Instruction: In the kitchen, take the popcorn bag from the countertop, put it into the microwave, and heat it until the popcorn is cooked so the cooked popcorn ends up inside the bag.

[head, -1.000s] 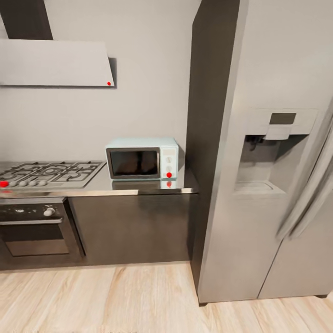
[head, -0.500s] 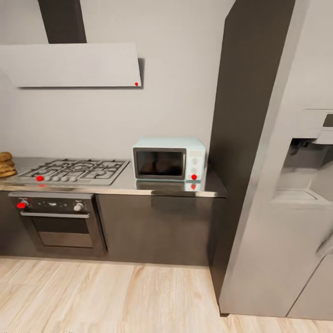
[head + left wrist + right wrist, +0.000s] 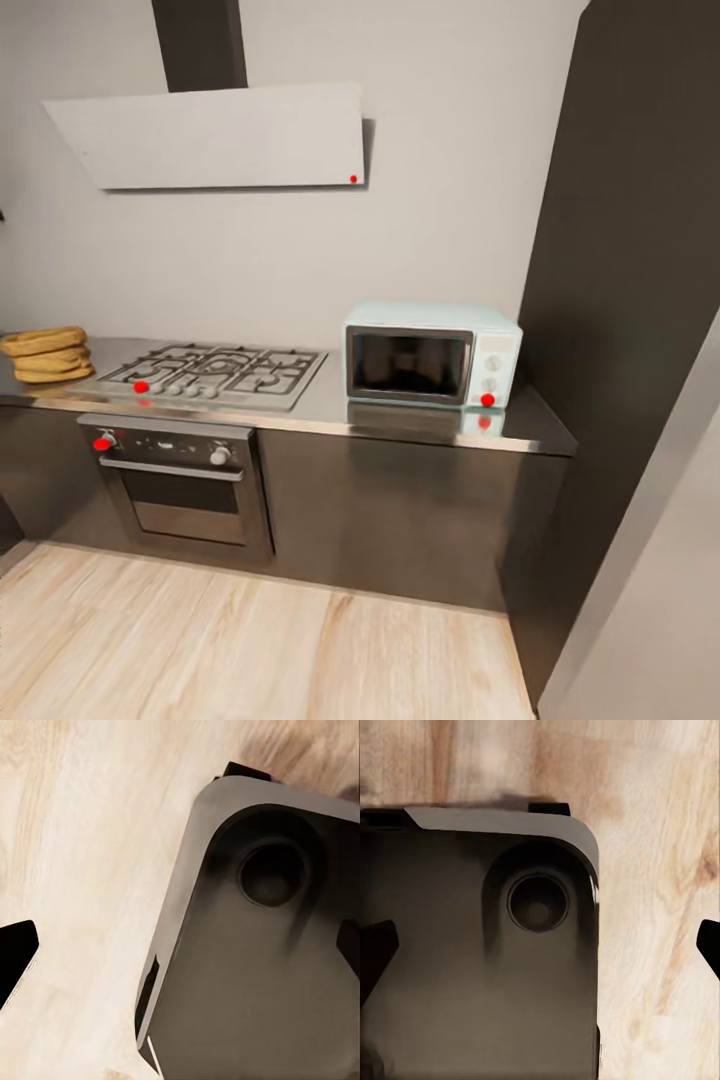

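Observation:
The pale mint-blue microwave (image 3: 432, 354) stands shut on the grey steel countertop (image 3: 440, 425), beside the tall dark panel on the right. At the far left of the worktop, beyond the hob, sits the tan-orange ribbed popcorn bag (image 3: 46, 353); its mouth and the popcorn cannot be made out from here. My left gripper (image 3: 180, 952) hangs open over the wooden floor and my own dark base (image 3: 262, 967). My right gripper (image 3: 540, 949) is open too, above the base (image 3: 472, 960), nothing between its fingers (image 3: 375, 952).
A grated gas hob (image 3: 215, 372) lies between bag and microwave, with a steel oven (image 3: 180, 480) below and a slanted hood (image 3: 220, 135) above. Dark cabinet fronts (image 3: 390, 520) run under the counter. A tall grey fridge side (image 3: 650, 560) closes the right. Light wood floor (image 3: 200, 650) lies in front.
The whole head view has swung left: microwave, hob and oven sit further right in the picture, the fridge's dispenser has left the frame, and the popcorn bag shows more fully at the left.

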You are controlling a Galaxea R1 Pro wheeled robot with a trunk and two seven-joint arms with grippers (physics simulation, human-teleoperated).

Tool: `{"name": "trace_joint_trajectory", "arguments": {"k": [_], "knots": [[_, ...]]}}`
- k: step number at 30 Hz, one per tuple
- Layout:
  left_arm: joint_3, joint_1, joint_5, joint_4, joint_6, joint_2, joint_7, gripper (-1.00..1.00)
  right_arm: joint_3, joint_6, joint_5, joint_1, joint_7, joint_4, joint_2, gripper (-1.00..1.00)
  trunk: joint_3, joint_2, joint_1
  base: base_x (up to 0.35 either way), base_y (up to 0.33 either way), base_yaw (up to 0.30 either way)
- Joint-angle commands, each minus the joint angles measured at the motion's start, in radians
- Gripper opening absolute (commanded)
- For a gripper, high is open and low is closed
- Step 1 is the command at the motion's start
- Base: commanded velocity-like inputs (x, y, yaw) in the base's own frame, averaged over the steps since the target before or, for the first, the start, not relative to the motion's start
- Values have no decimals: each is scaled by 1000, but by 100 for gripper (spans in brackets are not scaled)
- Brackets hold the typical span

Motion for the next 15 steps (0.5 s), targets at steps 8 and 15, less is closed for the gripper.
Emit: {"name": "trace_joint_trajectory", "arguments": {"k": [8,15], "knots": [[3,0,0,0,1,1,0,100,-71,-2,-2,0,0,-1,0,100,-3,0,1,281,182,-32],[3,0,0,0,1,2,0,100,-110,-4,-1,0,0,-1,0,100,-4,0,1,259,204,-205]]}}
